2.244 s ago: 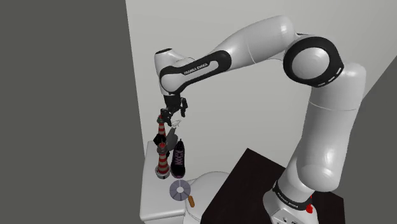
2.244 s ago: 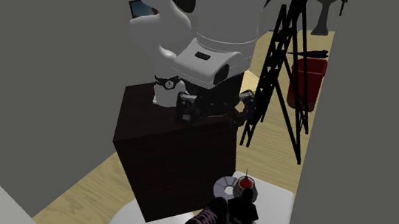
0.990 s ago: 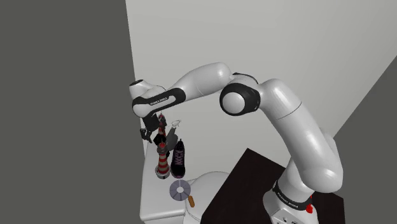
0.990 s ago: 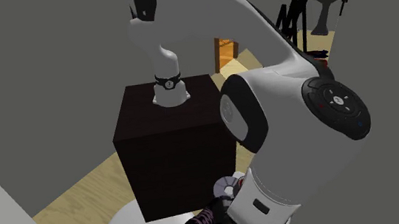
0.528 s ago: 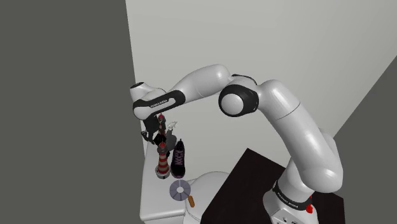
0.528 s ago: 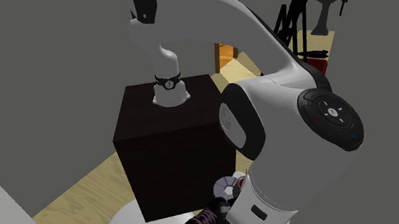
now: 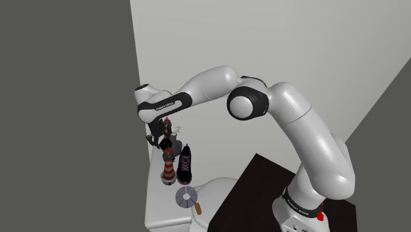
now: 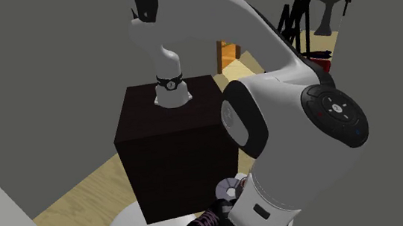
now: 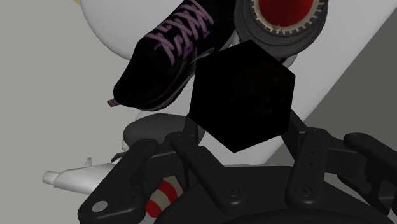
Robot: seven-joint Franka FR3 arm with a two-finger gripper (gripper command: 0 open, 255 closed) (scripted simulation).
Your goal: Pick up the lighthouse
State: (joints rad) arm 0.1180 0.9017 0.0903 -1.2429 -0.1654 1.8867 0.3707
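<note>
- Whether the gripper point(image 7: 160, 137) is clenched, released or grasping something cannot be told. In the wrist view its black linkages frame a plain black hexagonal block point(image 9: 242, 95), but no contact can be made out.
- Low in the wrist view, a red-and-white striped piece point(image 9: 160, 196) peeks out between the gripper's linkages. I cannot say whether it is clasped.
- The lighthouse point(image 7: 170, 169) has red and white bands under a dark top. It stands upright on a white fixture point(image 7: 155, 212), below and to the right of the gripper in the shoulder view. I cannot tell whether the two touch.
- In the wrist view the lighthouse's round top, a grey ring around a red centre, shows just past the hexagonal block.
- A black shoe point(image 7: 186, 165) with purple laces stands just beside the lighthouse, on the shoulder view's right of it.
- Nearer the camera on the same fixture lies a silvery disc point(image 7: 186, 196), with a small brown stub point(image 7: 198, 208) just beside it.
- The white arm point(image 7: 211, 82) reaches from the dark box stand point(image 7: 263, 191) up and over to the shoulder view's left, in front of grey walls.
- In the second exterior view the arm's bulk covers the lighthouse.
- Beyond the stand that view shows a wooden floor point(image 8: 73, 198), a black ladder-like frame point(image 8: 293, 18) and a pedestal basin point(image 8: 329, 4).
</note>
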